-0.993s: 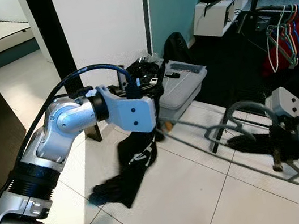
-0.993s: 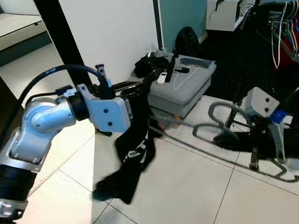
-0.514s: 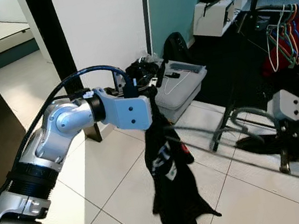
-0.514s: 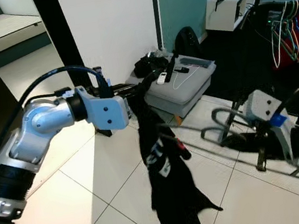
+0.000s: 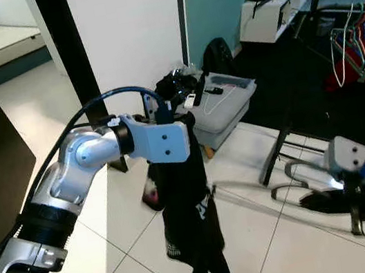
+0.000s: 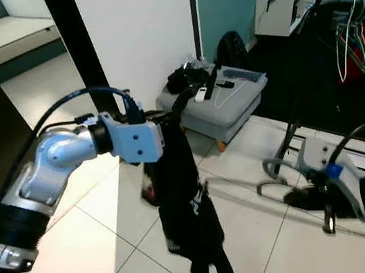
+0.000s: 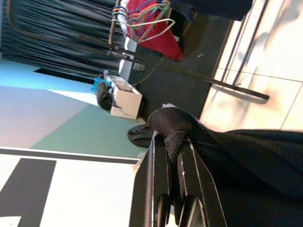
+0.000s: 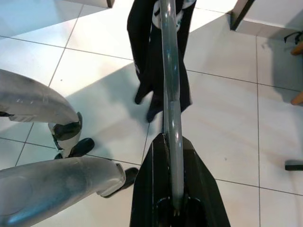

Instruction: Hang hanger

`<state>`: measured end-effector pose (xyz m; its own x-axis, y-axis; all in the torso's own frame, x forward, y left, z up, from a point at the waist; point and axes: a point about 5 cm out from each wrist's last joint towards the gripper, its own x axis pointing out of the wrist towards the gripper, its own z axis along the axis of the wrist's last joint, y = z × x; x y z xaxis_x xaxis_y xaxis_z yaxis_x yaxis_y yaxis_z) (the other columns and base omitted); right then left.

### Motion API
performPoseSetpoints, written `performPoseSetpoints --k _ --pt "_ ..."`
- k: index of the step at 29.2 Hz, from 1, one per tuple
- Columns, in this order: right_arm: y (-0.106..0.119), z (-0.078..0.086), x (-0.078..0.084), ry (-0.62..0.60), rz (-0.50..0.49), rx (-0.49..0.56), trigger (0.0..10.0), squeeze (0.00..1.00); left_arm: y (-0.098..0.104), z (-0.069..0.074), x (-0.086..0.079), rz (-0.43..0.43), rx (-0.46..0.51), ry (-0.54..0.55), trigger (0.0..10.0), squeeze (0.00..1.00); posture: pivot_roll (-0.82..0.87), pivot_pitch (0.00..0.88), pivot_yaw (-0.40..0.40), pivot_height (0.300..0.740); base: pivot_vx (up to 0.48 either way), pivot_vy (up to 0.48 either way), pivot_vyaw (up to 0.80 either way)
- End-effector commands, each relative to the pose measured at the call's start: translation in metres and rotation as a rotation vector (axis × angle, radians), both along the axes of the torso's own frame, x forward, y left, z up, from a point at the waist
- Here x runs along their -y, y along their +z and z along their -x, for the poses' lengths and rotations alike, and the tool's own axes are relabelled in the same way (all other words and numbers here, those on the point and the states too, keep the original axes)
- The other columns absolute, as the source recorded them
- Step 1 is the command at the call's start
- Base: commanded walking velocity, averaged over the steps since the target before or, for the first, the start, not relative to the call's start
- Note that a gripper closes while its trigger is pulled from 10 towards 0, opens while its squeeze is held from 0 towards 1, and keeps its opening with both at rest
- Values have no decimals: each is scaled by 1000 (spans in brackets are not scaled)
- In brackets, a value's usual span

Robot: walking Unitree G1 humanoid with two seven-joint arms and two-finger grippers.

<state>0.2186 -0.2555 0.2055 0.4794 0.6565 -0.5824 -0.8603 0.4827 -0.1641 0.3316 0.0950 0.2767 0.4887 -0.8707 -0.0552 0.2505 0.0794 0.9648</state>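
So my left gripper (image 7: pixel 176 208) is clamped on a bunched fold of the black garment (image 5: pixel 188 212), holding it up high so the rest hangs free over the tiled floor (image 5: pixel 271 248) instead of pooling there. My right gripper (image 8: pixel 171 198) is pinched around the grey hanger (image 8: pixel 168 71), low on my right side, with its bar pointing toward the cloth, I'd guess so I can thread it in. The rack with the coloured hangers (image 5: pixel 349 45) is well apart, off by the far right edge of the floor, so hanging comes later.
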Motion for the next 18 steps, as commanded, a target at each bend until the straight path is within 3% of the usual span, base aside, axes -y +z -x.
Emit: performPoseSetpoints --k 1,3,9,14,17,18 --pt "1 4 -4 26 -3 -20 10000 0 -10 -5 -5 -22 -36 52 10000 0 -61 59 41 740 0 0 0" --pt "-1 9 -9 52 -21 -38 10000 0 -19 -10 -10 -25 -78 118 10000 0 -64 59 44 740 0 0 0" --pt "-1 7 -13 50 -40 -22 10000 0 -20 -13 -11 -9 -100 141 10000 0 -66 56 44 740 0 0 0" --pt "3 0 -15 30 -45 46 10000 0 -15 -10 -7 15 -96 110 10000 0 -62 54 43 740 0 0 0" --pt "9 -19 -10 -75 -43 161 10000 0 -9 2 0 40 -90 9 10000 0 -57 48 41 740 0 0 0" --pt "9 -19 -10 -75 -43 161 10000 0 -9 2 0 40 -90 9 10000 0 -57 48 41 740 0 0 0"
